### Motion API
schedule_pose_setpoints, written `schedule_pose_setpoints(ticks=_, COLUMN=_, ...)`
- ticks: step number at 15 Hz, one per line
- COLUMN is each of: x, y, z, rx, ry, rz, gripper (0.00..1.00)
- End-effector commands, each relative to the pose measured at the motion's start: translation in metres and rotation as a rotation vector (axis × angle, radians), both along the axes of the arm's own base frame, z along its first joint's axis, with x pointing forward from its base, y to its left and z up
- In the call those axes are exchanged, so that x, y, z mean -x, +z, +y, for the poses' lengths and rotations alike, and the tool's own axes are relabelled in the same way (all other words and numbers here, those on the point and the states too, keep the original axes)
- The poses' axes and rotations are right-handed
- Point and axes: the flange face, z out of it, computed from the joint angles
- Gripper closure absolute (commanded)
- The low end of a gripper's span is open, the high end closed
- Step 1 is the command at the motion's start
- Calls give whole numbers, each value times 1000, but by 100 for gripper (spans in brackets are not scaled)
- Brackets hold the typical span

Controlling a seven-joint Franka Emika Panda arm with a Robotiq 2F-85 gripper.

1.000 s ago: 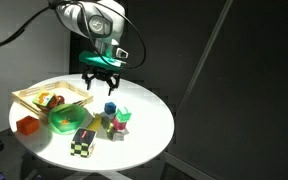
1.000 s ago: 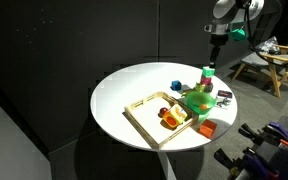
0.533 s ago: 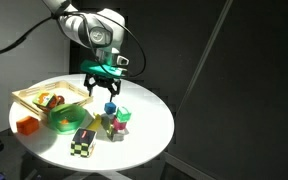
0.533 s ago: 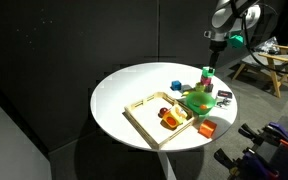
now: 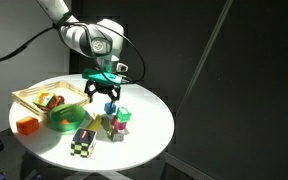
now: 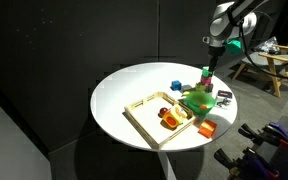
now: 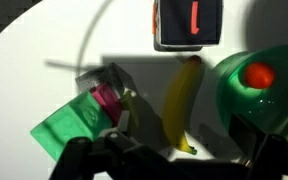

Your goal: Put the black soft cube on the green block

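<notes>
Two fingers (image 5: 91,93) hang spread wide and empty above the small blocks at the middle of the round desk (image 5: 149,125), gripping nothing. The wide spread probably readies them to straddle the largest block. The black soft cube (image 5: 82,141) sits lower left of them, near the desk's front edge and just below the green bowl (image 5: 64,120), flat on one face and untouched. As a cube it has no real long axis, and its sides run nearly square to the wrist view's edges, so the fingers would likely need little or no turning to meet opposite faces. In the wrist view the green block (image 7: 66,128) lies lower left, tilted, touching a pink block (image 7: 106,98), with a banana (image 7: 181,100) right of them.
</notes>
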Motion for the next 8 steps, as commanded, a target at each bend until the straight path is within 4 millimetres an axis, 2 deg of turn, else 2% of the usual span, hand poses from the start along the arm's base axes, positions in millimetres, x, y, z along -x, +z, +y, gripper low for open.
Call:
schedule_pose_setpoints(ticks=1, x=-6, y=-5, z=2, rx=19, ry=10, rz=-10, gripper=0)
schedule_pose_setpoints(ticks=8, x=-17, y=-23, z=15, rx=14, ry=15, rz=-3, gripper=0)
